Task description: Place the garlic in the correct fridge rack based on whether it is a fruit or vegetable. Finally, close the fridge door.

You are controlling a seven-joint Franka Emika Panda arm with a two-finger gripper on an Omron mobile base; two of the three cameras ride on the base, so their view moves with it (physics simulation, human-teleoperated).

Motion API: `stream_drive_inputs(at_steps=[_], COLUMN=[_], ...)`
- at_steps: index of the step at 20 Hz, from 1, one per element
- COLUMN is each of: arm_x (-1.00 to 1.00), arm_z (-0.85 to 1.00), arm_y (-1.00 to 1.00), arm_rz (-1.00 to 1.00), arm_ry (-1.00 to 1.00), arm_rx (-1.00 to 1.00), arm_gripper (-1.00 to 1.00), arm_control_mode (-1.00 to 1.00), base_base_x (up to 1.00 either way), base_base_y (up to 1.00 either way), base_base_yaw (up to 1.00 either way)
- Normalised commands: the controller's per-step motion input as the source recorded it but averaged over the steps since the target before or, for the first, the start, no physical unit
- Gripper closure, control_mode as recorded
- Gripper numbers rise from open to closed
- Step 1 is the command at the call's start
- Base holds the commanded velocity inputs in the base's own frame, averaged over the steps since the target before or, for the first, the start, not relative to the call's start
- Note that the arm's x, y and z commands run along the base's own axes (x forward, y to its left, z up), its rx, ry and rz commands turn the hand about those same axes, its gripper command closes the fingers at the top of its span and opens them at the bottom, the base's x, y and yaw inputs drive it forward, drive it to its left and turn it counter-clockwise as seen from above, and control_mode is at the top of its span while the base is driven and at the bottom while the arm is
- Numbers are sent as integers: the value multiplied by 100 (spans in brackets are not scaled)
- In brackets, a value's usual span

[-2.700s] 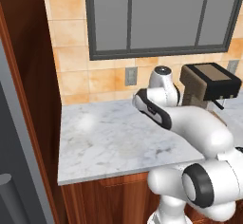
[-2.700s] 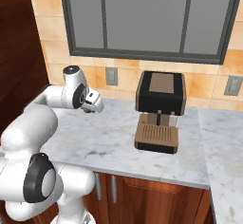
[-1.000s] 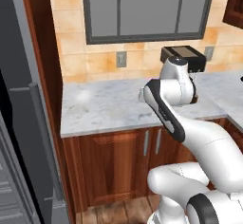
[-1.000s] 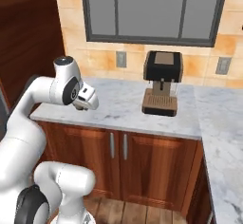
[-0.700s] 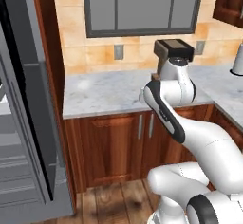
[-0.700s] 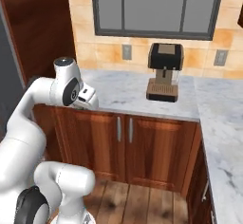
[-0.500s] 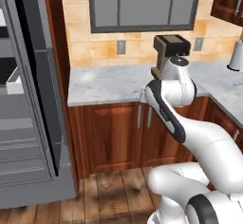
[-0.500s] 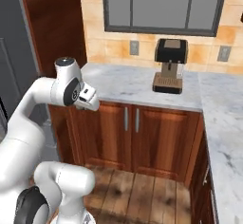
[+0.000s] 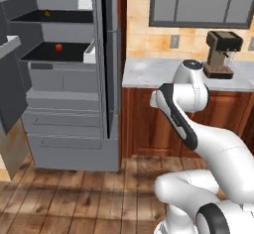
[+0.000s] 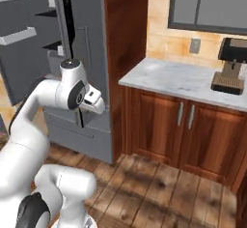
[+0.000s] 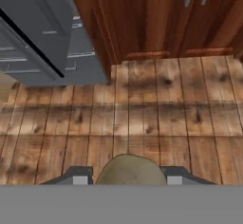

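1. Tan-brown garlic (image 11: 131, 170) at the bottom centre of the hand view, pinched between the jaws, with a dark fingertip (image 11: 79, 176) tight against either side of the lump.
2. Behind it in that view, wooden floor (image 11: 142, 118) across the middle, the grey fridge (image 11: 42, 38) at upper left and red-brown cabinets (image 11: 190, 14) along the top.
3. Over in the left base view, fridge standing open at upper left, its door (image 9: 10, 79) swung out along the left edge of the frame.
4. Inside, two flat black shelves: the fridge rack (image 9: 54, 16) above, near the top of the frame, and the lower shelf (image 9: 54, 53) just under it.
5. On the lower shelf, a small red fruit (image 9: 58, 47); on the fridge rack, a tiny yellowish speck (image 9: 47, 14) (too small to identify).
6. White arm (image 9: 183, 109) bent at centre right of the left base view, well apart from both shelves.
7. At centre left of the right base view, the hand (image 10: 94, 101) low in front of the fridge, angled down and to the right; grip not readable from here.
8. Marble bench (image 9: 149, 72) to the right of the fridge, carrying a coffee machine (image 9: 222, 54) at the upper right.
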Motion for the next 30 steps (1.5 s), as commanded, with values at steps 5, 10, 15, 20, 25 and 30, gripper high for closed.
stream_drive_inputs(at_steps=[5, 10, 15, 20, 25, 30], arm_x=[0, 0, 0, 0, 0, 0], arm_z=[0, 0, 0, 0, 0, 0], arm_y=[0, 0, 0, 0, 0, 0], arm_rz=[0, 0, 0, 0, 0, 0], arm_ry=[0, 0, 0, 0, 0, 0], arm_rx=[0, 0, 0, 0, 0, 0], arm_gripper=[100, 100, 100, 100, 100, 100], arm_control_mode=[100, 100, 100, 100, 100, 100], base_base_x=[-13, 51, 98, 94, 90, 57], base_base_y=[95, 100, 74, 29, 25, 51], base_base_yaw=[38, 18, -12, -39, -42, -28])
